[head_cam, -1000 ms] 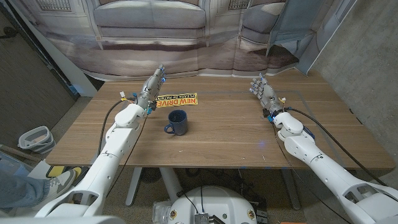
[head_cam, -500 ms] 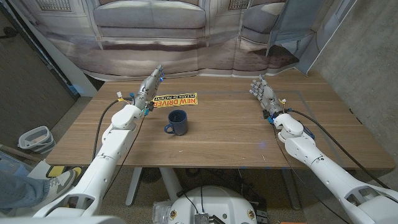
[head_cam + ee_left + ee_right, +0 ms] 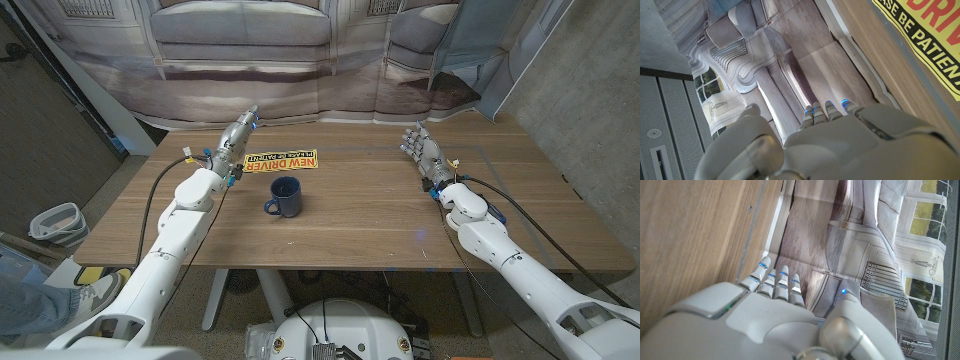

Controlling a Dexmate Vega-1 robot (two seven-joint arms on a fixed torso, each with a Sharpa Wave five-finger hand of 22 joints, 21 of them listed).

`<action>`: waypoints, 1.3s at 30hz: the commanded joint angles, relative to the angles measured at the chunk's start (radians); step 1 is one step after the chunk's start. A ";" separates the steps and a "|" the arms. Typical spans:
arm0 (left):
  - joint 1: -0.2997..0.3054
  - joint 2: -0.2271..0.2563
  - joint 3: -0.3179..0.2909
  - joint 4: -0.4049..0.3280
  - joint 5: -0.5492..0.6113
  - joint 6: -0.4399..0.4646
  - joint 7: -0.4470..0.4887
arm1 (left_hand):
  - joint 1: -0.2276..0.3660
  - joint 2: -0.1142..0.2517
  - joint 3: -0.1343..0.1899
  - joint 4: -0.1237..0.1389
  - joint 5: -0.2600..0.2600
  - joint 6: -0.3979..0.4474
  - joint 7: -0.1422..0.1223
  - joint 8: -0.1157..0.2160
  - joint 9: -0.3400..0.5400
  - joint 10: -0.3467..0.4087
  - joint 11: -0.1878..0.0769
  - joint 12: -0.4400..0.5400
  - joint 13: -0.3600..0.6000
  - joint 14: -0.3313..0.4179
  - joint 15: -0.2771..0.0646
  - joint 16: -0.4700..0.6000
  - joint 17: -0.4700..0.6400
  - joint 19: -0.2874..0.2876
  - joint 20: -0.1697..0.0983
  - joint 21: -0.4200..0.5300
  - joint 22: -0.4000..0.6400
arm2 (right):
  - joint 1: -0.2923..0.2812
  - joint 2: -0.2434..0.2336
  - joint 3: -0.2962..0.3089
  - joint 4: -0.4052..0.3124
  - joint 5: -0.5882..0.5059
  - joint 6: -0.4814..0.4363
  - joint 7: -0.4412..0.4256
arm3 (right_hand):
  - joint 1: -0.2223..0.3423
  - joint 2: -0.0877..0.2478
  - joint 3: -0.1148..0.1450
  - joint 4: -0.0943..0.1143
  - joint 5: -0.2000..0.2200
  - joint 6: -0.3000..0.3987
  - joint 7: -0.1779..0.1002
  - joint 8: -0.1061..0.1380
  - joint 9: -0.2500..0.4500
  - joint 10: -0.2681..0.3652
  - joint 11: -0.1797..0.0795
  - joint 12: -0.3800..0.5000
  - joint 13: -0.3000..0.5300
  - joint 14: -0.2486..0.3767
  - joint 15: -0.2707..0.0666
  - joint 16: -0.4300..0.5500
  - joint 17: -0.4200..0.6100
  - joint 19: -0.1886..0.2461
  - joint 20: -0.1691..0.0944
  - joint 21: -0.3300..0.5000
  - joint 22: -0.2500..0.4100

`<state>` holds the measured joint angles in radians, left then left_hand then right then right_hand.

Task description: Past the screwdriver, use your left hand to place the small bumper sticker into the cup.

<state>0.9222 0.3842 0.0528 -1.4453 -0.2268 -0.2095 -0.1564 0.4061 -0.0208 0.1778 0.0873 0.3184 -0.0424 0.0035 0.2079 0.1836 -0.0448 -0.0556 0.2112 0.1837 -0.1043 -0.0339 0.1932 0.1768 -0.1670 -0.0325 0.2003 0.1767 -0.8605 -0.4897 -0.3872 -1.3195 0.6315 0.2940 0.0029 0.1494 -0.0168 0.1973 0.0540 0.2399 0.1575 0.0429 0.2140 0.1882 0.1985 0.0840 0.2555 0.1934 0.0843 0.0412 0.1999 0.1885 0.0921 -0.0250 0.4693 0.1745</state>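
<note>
A yellow, red and black bumper sticker (image 3: pixel 283 160) lies flat on the wooden table (image 3: pixel 360 215) near its far edge; part of it also appears in the left wrist view (image 3: pixel 922 35). A dark blue cup (image 3: pixel 285 196) stands upright just in front of it, handle toward my left. My left hand (image 3: pixel 236 144) hovers beside the sticker's left end, fingers stretched out together, holding nothing. My right hand (image 3: pixel 424 151) stands open at the far right of the table, fingers pointing forward, nothing in it. No screwdriver is in view.
A printed backdrop (image 3: pixel 300 50) of sofas hangs right behind the table's far edge. A grey bin (image 3: pixel 55 225) sits on the floor to the left. Cables run along both forearms.
My left hand has drifted slightly to the left and back, away from the sticker's end. The sticker, cup and right hand stay where they were.
</note>
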 commanded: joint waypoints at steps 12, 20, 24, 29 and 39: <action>0.004 0.071 0.057 -0.049 0.125 0.033 0.136 | 0.035 0.002 0.007 -0.020 0.011 0.016 -0.005 0.008 0.003 0.018 -0.009 0.004 0.002 0.014 -0.004 0.001 0.002 0.005 -0.046 0.003 0.002 | -0.018 0.000 -0.005 -0.028 -0.004 -0.003 -0.014 | 0.014 0.003 0.004 -0.007 -0.008 0.007 -0.001 -0.002 0.002 0.012 -0.003 0.006 0.001 0.009 0.001 0.005 0.002 0.013 0.000 -0.004 0.004; 0.007 0.090 0.069 -0.062 0.133 0.040 0.151 | 0.046 0.003 0.008 -0.026 0.014 0.022 -0.009 0.009 0.003 0.025 -0.009 0.005 0.003 0.019 -0.004 0.001 0.002 0.009 -0.044 0.004 0.002 | -0.017 -0.001 -0.003 -0.025 0.001 -0.001 -0.005 | 0.015 0.004 0.004 -0.007 -0.009 0.008 -0.001 -0.003 0.002 0.013 -0.003 0.006 0.001 0.011 0.001 0.005 0.002 0.016 -0.001 -0.007 0.004; 0.008 0.097 0.073 -0.067 0.137 0.040 0.155 | 0.049 0.003 0.009 -0.028 0.015 0.025 -0.009 0.009 0.003 0.025 -0.007 0.004 0.003 0.021 -0.005 0.001 0.002 0.009 -0.044 0.003 0.002 | -0.017 -0.009 -0.003 -0.033 -0.008 -0.003 -0.010 | 0.015 0.004 0.003 -0.008 -0.010 0.007 0.000 -0.004 0.002 0.013 -0.003 0.006 0.001 0.011 0.001 0.005 0.002 0.017 -0.001 -0.008 0.004; 0.021 0.109 0.077 -0.092 0.153 0.057 0.174 | 0.053 0.003 0.009 -0.031 0.016 0.026 -0.008 0.008 0.003 0.026 -0.009 0.004 0.003 0.022 -0.005 0.001 0.002 0.010 -0.043 0.003 0.002 | -0.016 -0.008 -0.001 -0.027 0.000 0.004 0.002 | 0.015 0.004 0.003 -0.008 -0.010 0.006 -0.001 -0.005 0.002 0.013 -0.003 0.005 0.001 0.011 0.001 0.004 0.002 0.017 -0.001 -0.010 0.004; 0.044 0.164 0.089 -0.154 0.196 0.107 0.170 | 0.063 0.003 0.009 -0.036 0.018 0.027 -0.008 0.007 0.003 0.023 -0.009 0.001 0.003 0.021 -0.004 -0.001 0.002 0.010 -0.038 0.003 0.002 | -0.026 -0.014 0.002 -0.033 0.005 0.006 0.007 | 0.015 0.004 0.002 -0.009 -0.012 0.007 -0.001 -0.005 0.003 0.013 -0.005 0.004 0.001 0.012 0.001 0.004 0.002 0.019 -0.002 -0.013 0.004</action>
<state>0.9454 0.5040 0.1274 -1.5470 -0.0738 -0.1430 0.0070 0.4554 -0.0174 0.1862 0.0547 0.3299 -0.0175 -0.0036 0.2079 0.1836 -0.0237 -0.0626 0.2112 0.1836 -0.0855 -0.0362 0.1932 0.1770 -0.1633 -0.0361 0.2002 0.1770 -0.8774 -0.4958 -0.3882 -1.3468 0.6307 0.2977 0.0055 0.1547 -0.0115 0.1977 0.0481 0.2312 0.1573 0.0429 0.2139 0.1881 0.2037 0.0786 0.2555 0.1931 0.0877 0.0447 0.1999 0.1884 0.1030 -0.0217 0.4617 0.1744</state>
